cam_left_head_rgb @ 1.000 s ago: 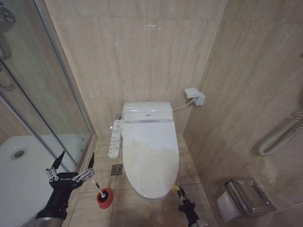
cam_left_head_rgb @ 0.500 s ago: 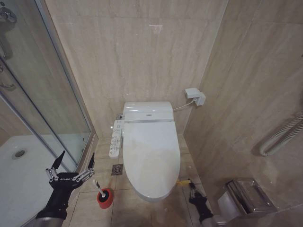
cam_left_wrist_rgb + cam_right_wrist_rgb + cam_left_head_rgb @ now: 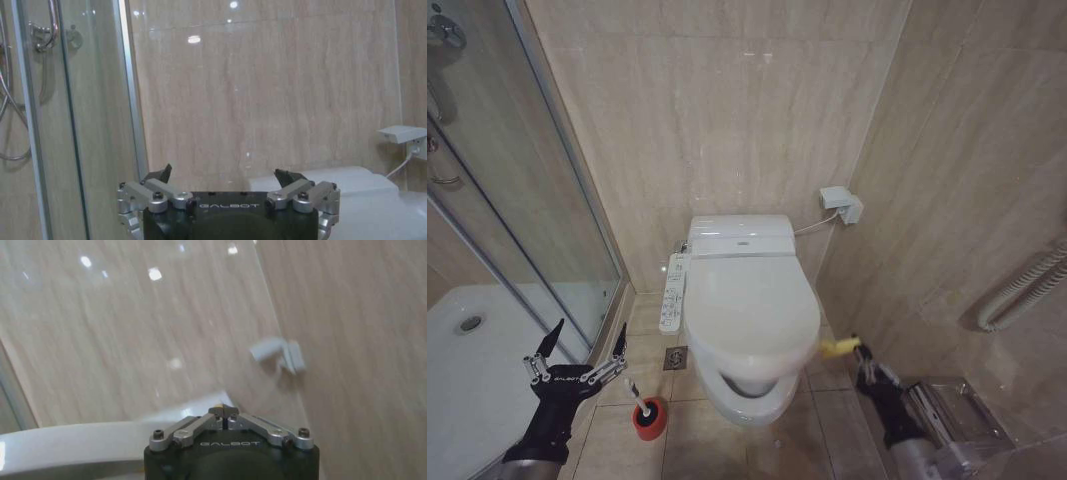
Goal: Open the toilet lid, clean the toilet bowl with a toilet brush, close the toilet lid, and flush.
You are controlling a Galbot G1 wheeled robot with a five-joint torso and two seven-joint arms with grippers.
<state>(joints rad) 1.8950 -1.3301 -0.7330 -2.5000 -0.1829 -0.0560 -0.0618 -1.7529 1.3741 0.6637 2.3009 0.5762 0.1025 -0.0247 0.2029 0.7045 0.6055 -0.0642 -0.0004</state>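
Beside the glossy white, part-raised toilet lid [image 3: 749, 312], right gripper [image 3: 863, 352] fingers pinch a yellow loop [image 3: 835, 346].

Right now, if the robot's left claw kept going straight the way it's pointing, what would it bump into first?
Probably the tiled back wall. The left gripper, fingers spread open, points at bare tile between the glass shower door and the toilet lid, with nothing nearer in line. Depth is hard to judge, so that's a best guess.
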